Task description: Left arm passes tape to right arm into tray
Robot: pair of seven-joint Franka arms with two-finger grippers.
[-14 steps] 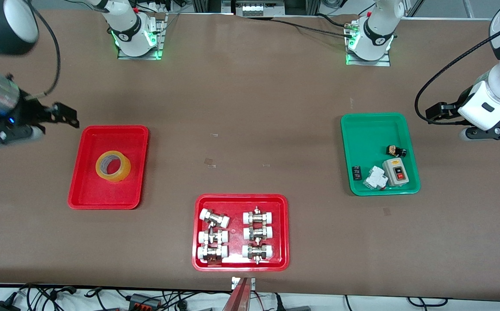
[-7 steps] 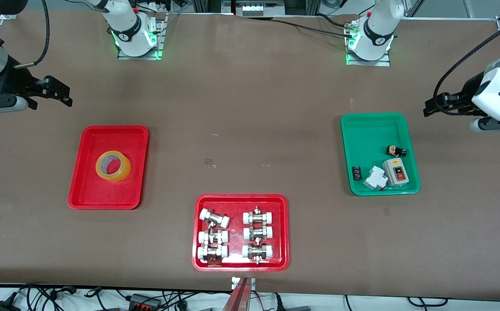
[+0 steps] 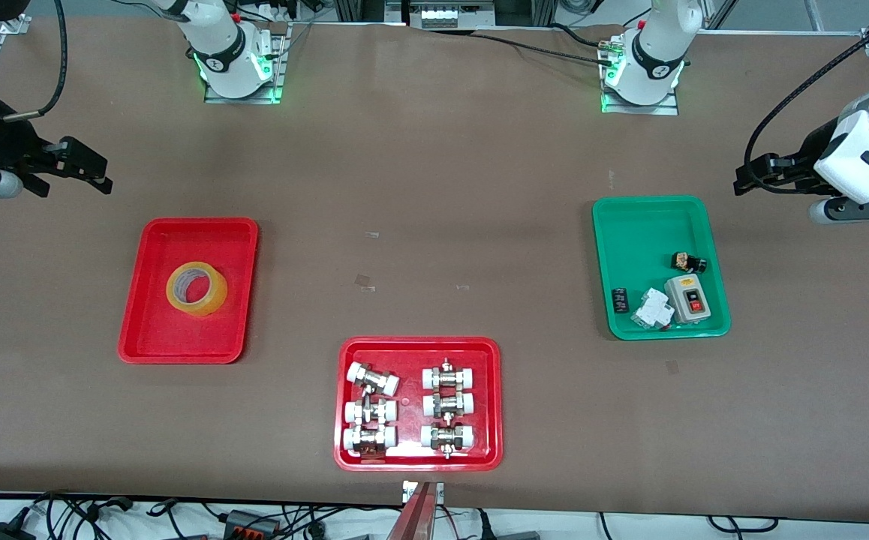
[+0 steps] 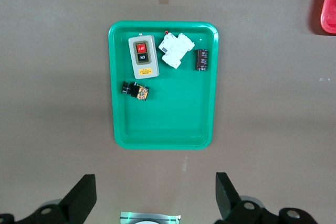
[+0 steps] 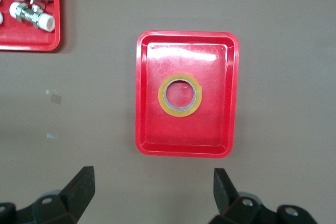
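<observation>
A brown worktop (image 3: pixel 434 187) fills the scene, with both arm bases at its top edge in the front view.

The right pincer (image 3: pixel 78 166) hangs in the air over bare worktop at the right arm's end of the table, its fingers (image 5: pixel 79 187) spread wide apart and holding nothing. Under its wrist camera lies the tray (image 3: pixel 153 330), a plain red one, and the tape (image 3: pixel 196 288) rests flat inside it near the middle (yellow ring, pale core, hole facing up), touching neither pincer.

The left pincer (image 3: pixel 761 180) hangs over bare worktop at the left arm's end, its fingers (image 4: pixel 81 198) likewise wide open and empty. Below its wrist camera sits a green tray (image 3: pixel 629 225) holding a grey switch box (image 3: pixel 688 298) with a red button, a white breaker (image 3: pixel 652 308), a small black cylinder (image 3: pixel 620 300) and a small black and yellow part (image 3: pixel 687 262).

Between the two trays and nearer to the front camera, a second red tray (image 3: pixel 419 459) carries six white-capped metal fittings (image 3: pixel 447 405) in two columns.
</observation>
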